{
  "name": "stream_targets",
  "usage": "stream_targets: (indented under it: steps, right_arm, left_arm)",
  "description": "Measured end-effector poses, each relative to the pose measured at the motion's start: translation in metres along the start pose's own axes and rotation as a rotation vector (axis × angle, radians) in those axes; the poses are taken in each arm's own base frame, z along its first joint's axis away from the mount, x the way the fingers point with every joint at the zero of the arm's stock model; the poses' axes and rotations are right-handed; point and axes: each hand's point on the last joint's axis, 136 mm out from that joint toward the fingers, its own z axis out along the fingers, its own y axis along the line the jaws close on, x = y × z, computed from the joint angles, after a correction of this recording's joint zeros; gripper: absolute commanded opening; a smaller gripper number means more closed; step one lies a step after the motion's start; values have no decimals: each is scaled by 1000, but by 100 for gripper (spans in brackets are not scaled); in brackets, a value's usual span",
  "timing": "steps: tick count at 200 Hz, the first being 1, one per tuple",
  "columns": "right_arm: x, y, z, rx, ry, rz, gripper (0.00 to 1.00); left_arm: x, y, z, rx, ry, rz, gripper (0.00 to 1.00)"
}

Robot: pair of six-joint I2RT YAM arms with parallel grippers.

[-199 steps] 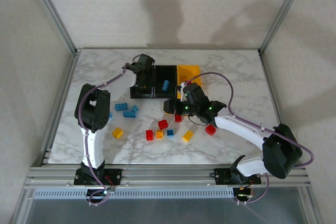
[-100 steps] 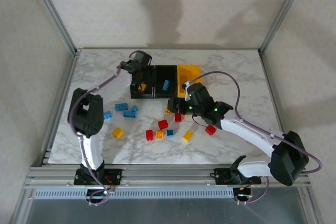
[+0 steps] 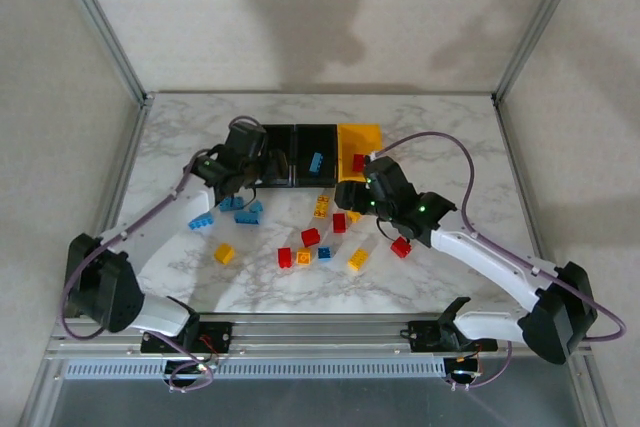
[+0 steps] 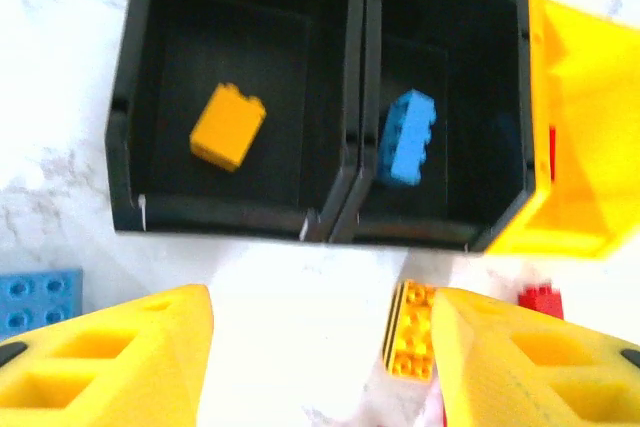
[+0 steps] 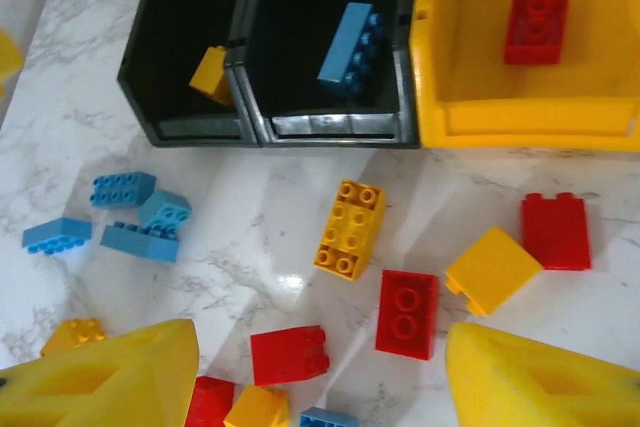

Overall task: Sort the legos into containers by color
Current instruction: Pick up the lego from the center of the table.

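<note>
Left wrist view first: the left gripper (image 4: 320, 309) hangs with its yellow fingers (image 4: 130, 357) spread wide and nothing between them. It is over bare marble surface (image 4: 290, 277), just in front of the containers (image 4: 345, 97), three bins joined in a row. A flat yellow-orange brick (image 4: 412, 342) lies close by the inner edge of the right-hand finger, and a blue brick (image 4: 38, 297) pokes in at the left edge. One orange block (image 4: 228, 125) lies in the left black bin (image 4: 125, 97). One blue block (image 4: 407, 137) leans in the middle black bin (image 4: 520, 87). The yellow bin (image 4: 585, 147) closes the row on the right, cut off by the frame.

Right wrist view: the right gripper (image 5: 320, 342) is likewise wide apart and empty, above the loose legos (image 5: 72, 334) in front of the same row. Between its fingers lie a small red brick (image 5: 289, 354) and a two-stud red brick (image 5: 407, 313). Further out sit an orange cube (image 5: 493, 269) and, just beside it, a red block (image 5: 556, 231), both near the yellow bin's front wall. A short red brick (image 5: 538, 20) lies flat inside the yellow bin. Off to the left a cluster of blue bricks (image 5: 125, 188) huddles on the marble.

Top external view: both grippers are at the near side of the row, the left one at the black end and the right one by the yellow bin's near corner. More red, orange and blue pieces are scattered nearer the arm bases.
</note>
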Motion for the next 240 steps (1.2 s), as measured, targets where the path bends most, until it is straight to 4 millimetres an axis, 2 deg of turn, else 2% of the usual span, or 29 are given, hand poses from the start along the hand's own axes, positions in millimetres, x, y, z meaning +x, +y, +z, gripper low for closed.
stream_targets:
  steps: [36,67,90,151,207,240]
  right_arm:
    - [3,-24,1,83,23,62,70]
    - [16,-43,15,162,85,110,69]
    - [24,-49,25,191,117,130,68]
    - [31,-51,34,194,150,157,66]
    - [38,-46,42,164,182,156,62]
    - [54,-40,57,151,235,124,58]
  left_arm:
    - [40,0,-12,86,28,-14,62]
    - [78,-3,-15,147,66,-19,62]
    - [95,-8,-18,180,82,-21,62]
    - [101,-15,-29,217,69,-28,64]
    - [110,-16,-21,192,92,-30,63]
    - [116,-11,-18,184,102,-48,63]
